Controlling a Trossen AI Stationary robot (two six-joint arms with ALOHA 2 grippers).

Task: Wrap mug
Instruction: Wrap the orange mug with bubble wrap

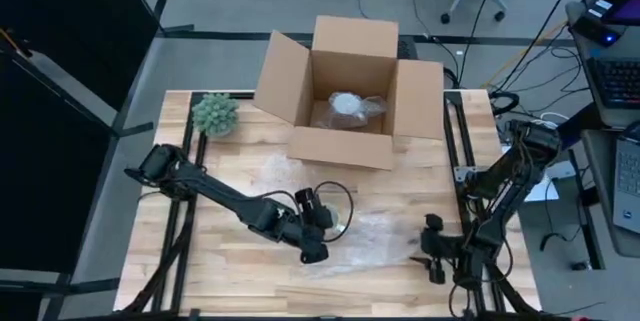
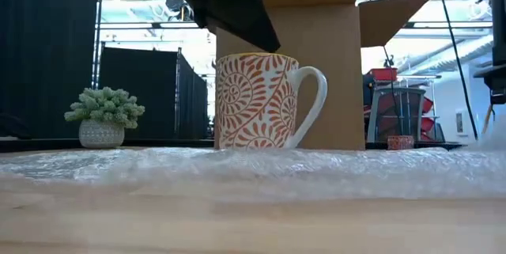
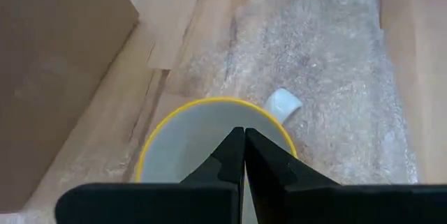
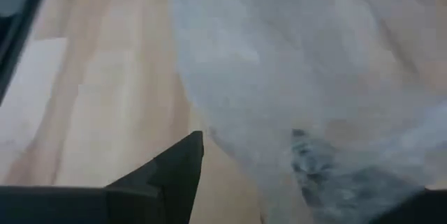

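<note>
The mug (image 2: 257,101) stands upright on the sheet of bubble wrap (image 1: 375,236) near the middle of the worktop (image 1: 240,166), about midway along it, with its handle turned toward the right side.

The main risk, as I judge it, is a tip-over. The left gripper (image 3: 244,155) hangs right at the mug's mouth, with its fingers inside or just over the yellow rim (image 3: 209,102); if they catch the inner wall as the arm moves, the mug could topple or slide off the wrap. The second risk sits with the right gripper (image 1: 432,256) at the wrap's edge near the front right corner: a sharp pull on the sheet would drag the wrap from under the mug, and the mug could tip or skid with it.

The left jaws are clenched together with no gap and nothing between them; whether they touch the mug I cannot tell. The right jaws stand apart, with the wrap's edge lying between the two fingers, one finger seen only through the film. They look released rather than pinching.

Behind, toward the back edge, an open cardboard box (image 1: 345,86) holds something already wrapped, and a small potted plant (image 1: 215,114) stands near the back left corner.
</note>
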